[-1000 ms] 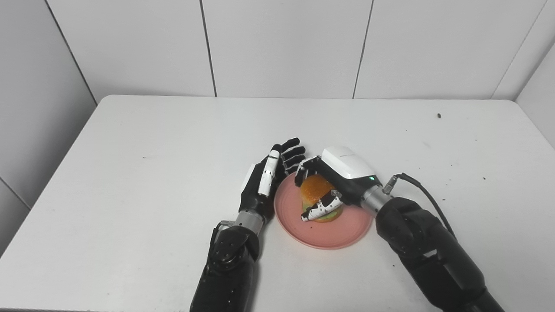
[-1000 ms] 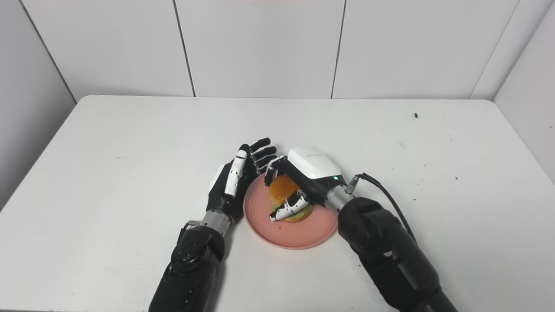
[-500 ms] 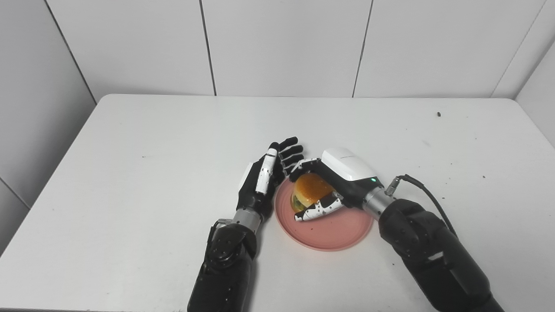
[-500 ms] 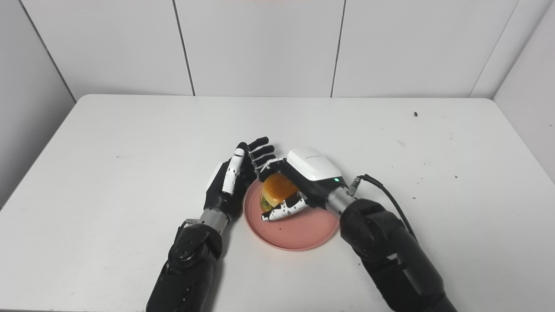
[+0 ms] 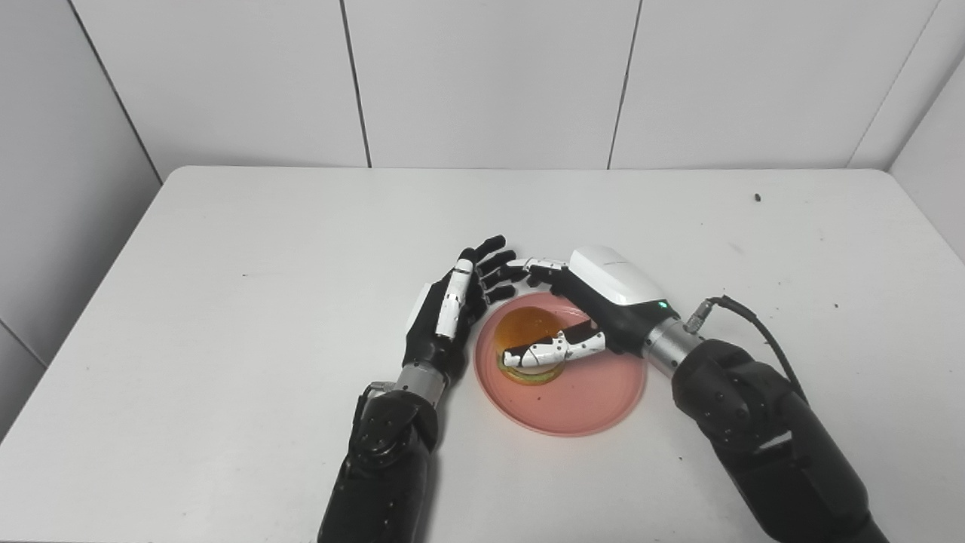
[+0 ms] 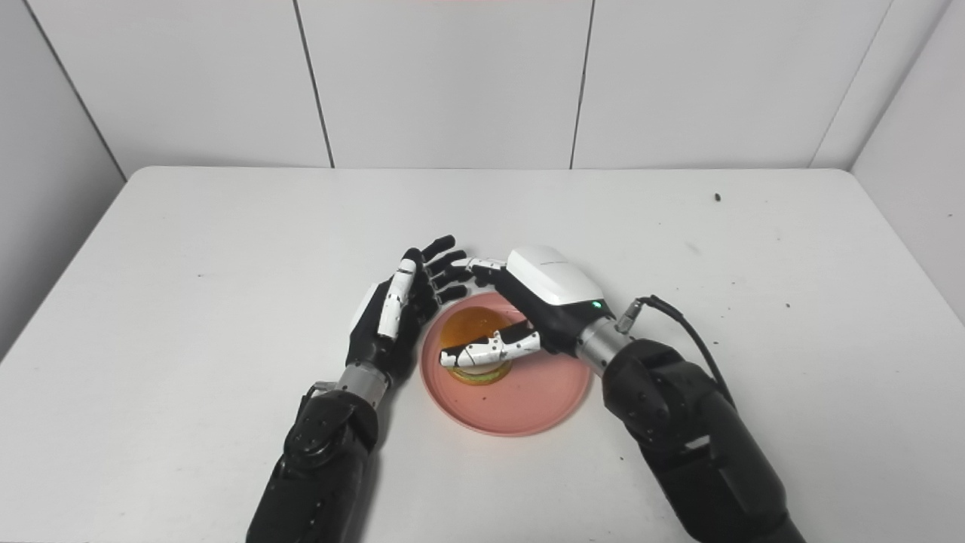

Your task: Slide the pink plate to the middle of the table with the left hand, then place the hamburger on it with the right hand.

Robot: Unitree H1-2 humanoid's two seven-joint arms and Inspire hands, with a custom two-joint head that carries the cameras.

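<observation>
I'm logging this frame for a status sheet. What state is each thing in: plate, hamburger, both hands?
pink plate: flat on the table, near its middle.
hamburger: upright on the plate's left part, released.
left hand: open, fingers spread, beside the plate's left rim, holding nothing.
right hand: open, fingers apart above the hamburger, thumb across its front.

A white table (image 5: 264,249), flecked with dark specks, stands against white panelled walls (image 5: 490,75).

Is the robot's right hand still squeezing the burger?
No, the right hand has its fingers spread apart above the hamburger, which sits on the pink plate.
</observation>
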